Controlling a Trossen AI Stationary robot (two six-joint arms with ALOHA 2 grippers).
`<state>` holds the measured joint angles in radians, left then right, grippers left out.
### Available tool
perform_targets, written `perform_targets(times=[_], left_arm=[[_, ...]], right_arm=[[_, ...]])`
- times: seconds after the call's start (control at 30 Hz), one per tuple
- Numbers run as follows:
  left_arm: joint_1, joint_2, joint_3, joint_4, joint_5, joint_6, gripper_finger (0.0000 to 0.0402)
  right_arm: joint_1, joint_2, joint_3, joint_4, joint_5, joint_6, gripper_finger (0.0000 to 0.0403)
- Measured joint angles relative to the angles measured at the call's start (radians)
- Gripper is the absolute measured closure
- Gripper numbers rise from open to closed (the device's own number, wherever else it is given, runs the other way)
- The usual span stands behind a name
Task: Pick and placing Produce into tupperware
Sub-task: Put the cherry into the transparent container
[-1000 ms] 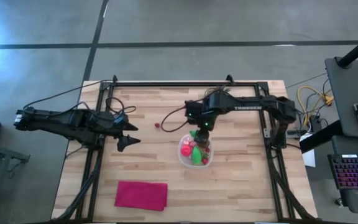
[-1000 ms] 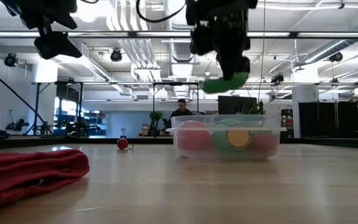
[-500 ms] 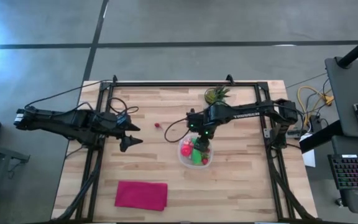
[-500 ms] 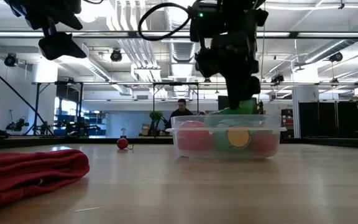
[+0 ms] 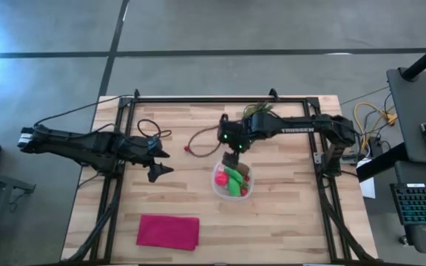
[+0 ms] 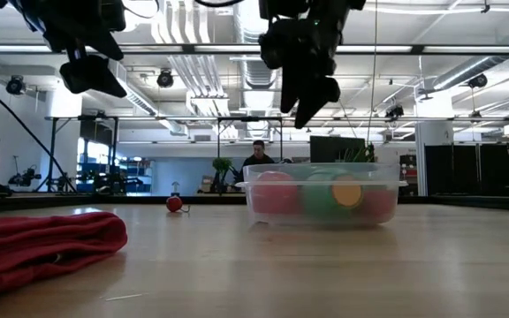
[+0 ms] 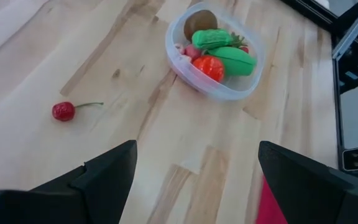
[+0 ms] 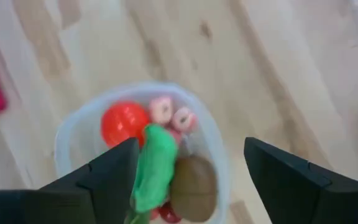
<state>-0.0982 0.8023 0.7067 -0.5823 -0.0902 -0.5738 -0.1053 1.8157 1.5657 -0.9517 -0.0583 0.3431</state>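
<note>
The clear tupperware [image 5: 215, 182] stands right of the table's middle. It holds produce: green oblong pieces [image 7: 232, 60], a red round one [image 7: 209, 67], a brown one [image 7: 202, 20] and small pink ones [image 8: 171, 116]. A red cherry [image 7: 63, 111] lies on its side on the wood to the tupperware's far left. My right gripper [image 6: 310, 95] hangs open and empty just above the tupperware's far rim, pointing steeply down. My left gripper [image 5: 158, 162] is open in the air left of the cherry.
A magenta cloth [image 5: 168, 231] lies flat near the front edge, left of centre. A toy pineapple [image 5: 258, 111] stands by the far edge behind my right arm. A cable loops over the wood near the cherry. Bare wood lies between cloth and tupperware.
My right gripper has dipped into the tupperware with a green piece, opened and let it go, then risen and drawn back toward the far edge. The green piece now lies among the other produce. My left gripper has crept a little toward the table's middle.
</note>
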Motion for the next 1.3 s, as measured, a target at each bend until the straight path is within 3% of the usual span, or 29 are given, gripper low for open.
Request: perform_targets(times=[0.23, 0.63, 1.3], left_arm=[[0.0, 0.029, 0.0, 0.009, 0.006, -0.023, 0.008], [0.001, 0.169, 0.001, 0.223, 0.016, 0.004, 0.008], [0.029, 0.097, 0.001, 0.173, -0.052, 0.004, 0.008]], right_arm=[[-0.073, 0.005, 0.049, -0.004, -0.001, -0.024, 0.0132], [-0.115, 0.003, 0.166, -0.01, 0.042, -0.081, 0.0146], [-0.166, 0.003, 0.182, -0.039, 0.089, -0.117, 0.0156]])
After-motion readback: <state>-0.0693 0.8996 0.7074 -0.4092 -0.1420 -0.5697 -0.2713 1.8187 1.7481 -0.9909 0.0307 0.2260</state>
